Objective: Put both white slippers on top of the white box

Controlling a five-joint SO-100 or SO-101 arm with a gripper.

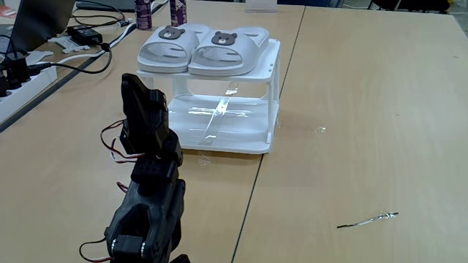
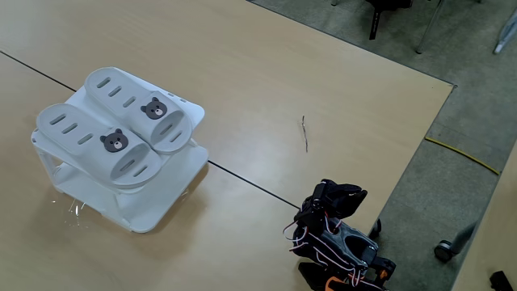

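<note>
Off-white rubber slippers, both sitting on the white box (image 1: 252, 139) top, side by side and touching along their inner edges. In a fixed view you see the left slipper (image 1: 167, 48) and right slipper (image 1: 230, 50) w/ bear badges facing the near end of the table, toes pointing toward the arm. In another fixed view the same pair shows from above: one slipper (image 2: 93, 141) nearer the box's lower-left edge, the other slipper (image 2: 137, 109) beside it, vent slots visible along both footbeds. Toes reach about to the box's front edge. Box is upright on the wooden table (image 1: 365, 109), straddling the seam between two tabletops, lower shelf bare w/ light glare on it. Black arm (image 1: 146, 183) is folded back near the table edge, well apart from the box, wires looping off it. Gripper (image 2: 335, 196) is tucked down over the arm base in the top-down view; the jaws are shut, nothing seen in them. A thin dark stick-like thing (image 1: 368, 219) lies on the table to the right in the low view, well apart from box & arm. Cables & a power strip (image 1: 22, 73) sit at the far left of that view.
</note>
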